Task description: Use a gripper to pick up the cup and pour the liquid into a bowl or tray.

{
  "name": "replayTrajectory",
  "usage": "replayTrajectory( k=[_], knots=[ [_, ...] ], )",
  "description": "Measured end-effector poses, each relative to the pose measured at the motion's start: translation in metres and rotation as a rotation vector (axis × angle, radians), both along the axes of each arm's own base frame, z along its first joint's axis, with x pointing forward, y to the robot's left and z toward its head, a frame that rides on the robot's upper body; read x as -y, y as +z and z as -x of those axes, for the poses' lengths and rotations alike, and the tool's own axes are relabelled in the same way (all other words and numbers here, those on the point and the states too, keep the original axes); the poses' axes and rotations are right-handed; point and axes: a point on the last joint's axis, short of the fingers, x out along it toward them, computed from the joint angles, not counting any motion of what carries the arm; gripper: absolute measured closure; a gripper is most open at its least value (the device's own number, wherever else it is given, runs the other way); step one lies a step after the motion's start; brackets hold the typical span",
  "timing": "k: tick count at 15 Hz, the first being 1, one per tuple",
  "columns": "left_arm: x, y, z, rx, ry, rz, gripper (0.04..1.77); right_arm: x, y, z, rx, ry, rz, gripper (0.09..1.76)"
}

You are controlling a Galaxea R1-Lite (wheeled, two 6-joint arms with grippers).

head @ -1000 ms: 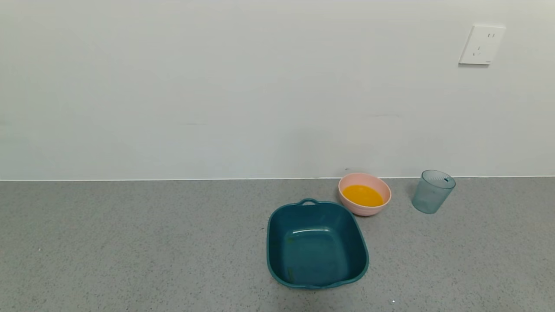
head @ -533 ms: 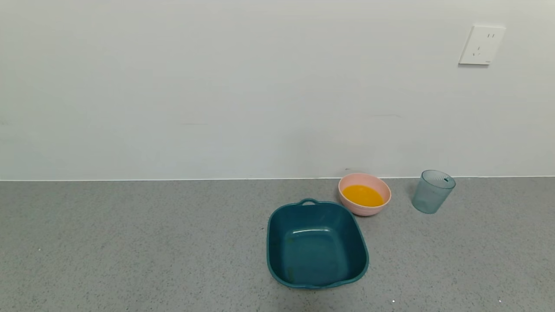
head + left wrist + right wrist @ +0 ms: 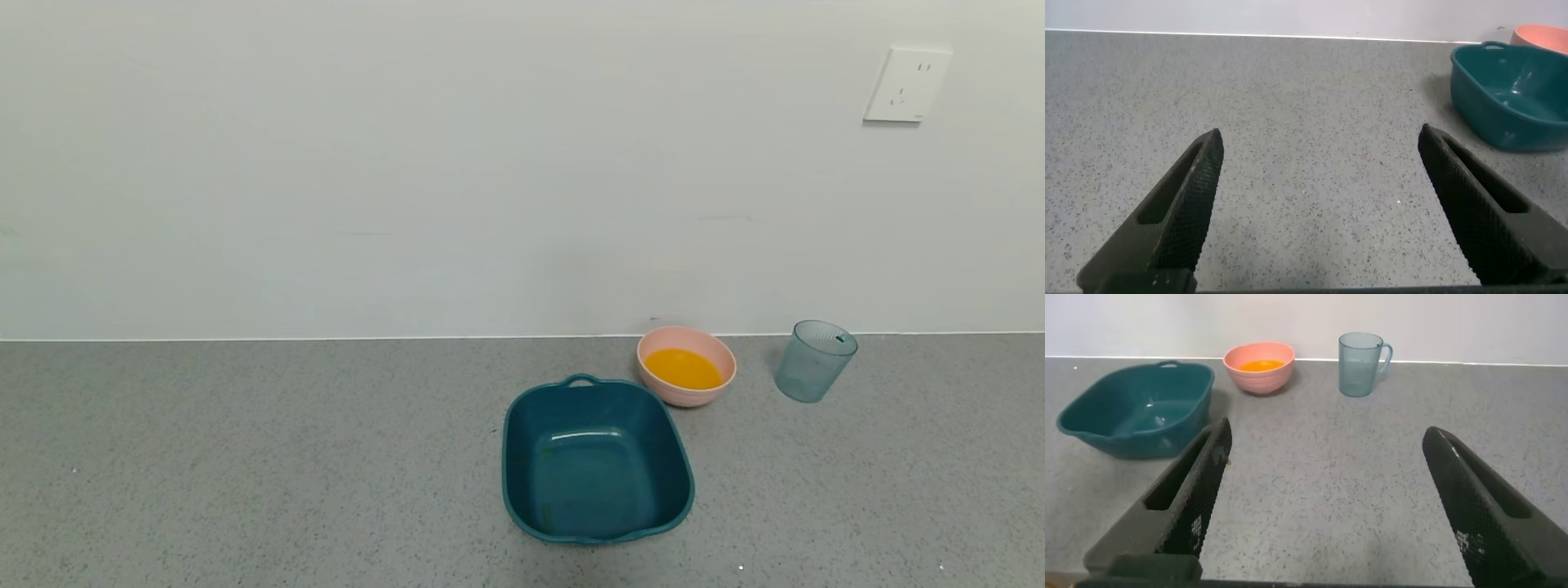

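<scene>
The blue-grey cup (image 3: pixel 815 361) stands upright and looks empty near the wall at the right; it also shows in the right wrist view (image 3: pixel 1361 364) with its loop handle. The pink bowl (image 3: pixel 687 339) holds the orange liquid (image 3: pixel 683 369); both show in the right wrist view, the bowl (image 3: pixel 1259 377) and the liquid (image 3: pixel 1259 365). My right gripper (image 3: pixel 1323 433) is open and empty, well back from the cup. My left gripper (image 3: pixel 1319 135) is open and empty over bare counter. Neither gripper shows in the head view.
A dark teal square tub (image 3: pixel 597 459) with handles sits empty in front of the bowl; it also shows in the left wrist view (image 3: pixel 1512 98) and the right wrist view (image 3: pixel 1135 408). A wall (image 3: pixel 490 163) with a white socket (image 3: pixel 906 84) backs the grey counter (image 3: pixel 245 457).
</scene>
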Motion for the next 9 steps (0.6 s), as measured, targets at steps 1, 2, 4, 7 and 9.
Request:
replayTrajectory(
  k=[1, 2, 4, 7, 9],
  knots=[
    [0.0, 0.0, 0.0, 0.0, 0.0, 0.0, 0.09, 0.0, -0.008, -0.004, 0.001, -0.005, 0.012, 0.15],
    [0.0, 0.0, 0.0, 0.0, 0.0, 0.0, 0.09, 0.0, -0.015, -0.009, 0.004, -0.011, 0.024, 0.15],
    [0.0, 0.0, 0.0, 0.0, 0.001, 0.0, 0.09, 0.001, -0.026, -0.013, -0.012, -0.026, 0.039, 0.15],
    [0.0, 0.0, 0.0, 0.0, 0.0, 0.0, 0.09, 0.002, -0.035, -0.016, -0.048, -0.065, 0.046, 0.15],
    [0.0, 0.0, 0.0, 0.0, 0.001, 0.0, 0.09, 0.002, -0.036, -0.016, -0.053, -0.066, 0.045, 0.15]
  ],
)
